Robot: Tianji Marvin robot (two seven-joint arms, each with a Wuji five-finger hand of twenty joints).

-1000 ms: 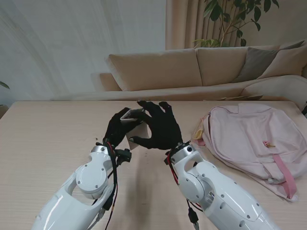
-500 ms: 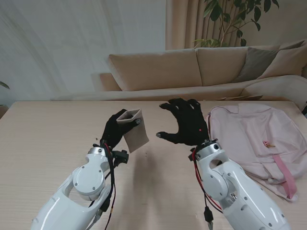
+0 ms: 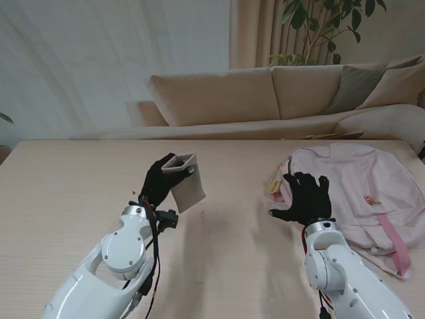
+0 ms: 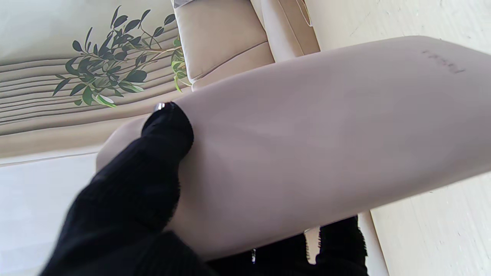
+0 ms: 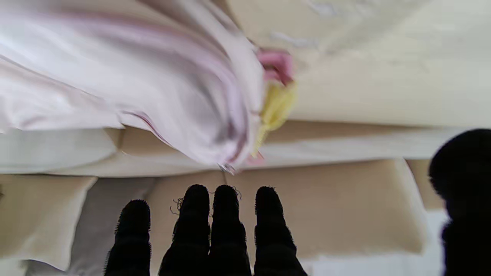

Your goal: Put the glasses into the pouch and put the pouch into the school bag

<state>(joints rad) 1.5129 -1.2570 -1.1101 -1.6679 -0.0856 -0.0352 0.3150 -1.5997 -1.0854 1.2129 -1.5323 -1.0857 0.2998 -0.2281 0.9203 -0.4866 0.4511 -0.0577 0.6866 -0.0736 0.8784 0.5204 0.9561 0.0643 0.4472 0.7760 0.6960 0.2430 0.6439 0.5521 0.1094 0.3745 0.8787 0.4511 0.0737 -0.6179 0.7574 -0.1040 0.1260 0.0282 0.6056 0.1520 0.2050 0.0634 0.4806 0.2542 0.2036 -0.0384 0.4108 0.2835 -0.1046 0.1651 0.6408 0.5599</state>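
Holding pouch (image 3: pixel 184 181) mouth-up: left hand (image 3: pixel 159 183) fingers clamped | right hand (image 3: pixel 305 198) fingers spread, empty, beside school bag (image 3: pixel 348 193)

One pouch (image 3: pixel 184 178), one school bag (image 3: pixel 352 193), two robot hands, one sofa (image 3: pixel 279 93).

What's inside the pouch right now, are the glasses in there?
Cannot tell. The pouch, held off the table by the left hand, shows its open mouth to the stand camera, but only a shadowed interior shows. The left wrist view shows just its outer side.
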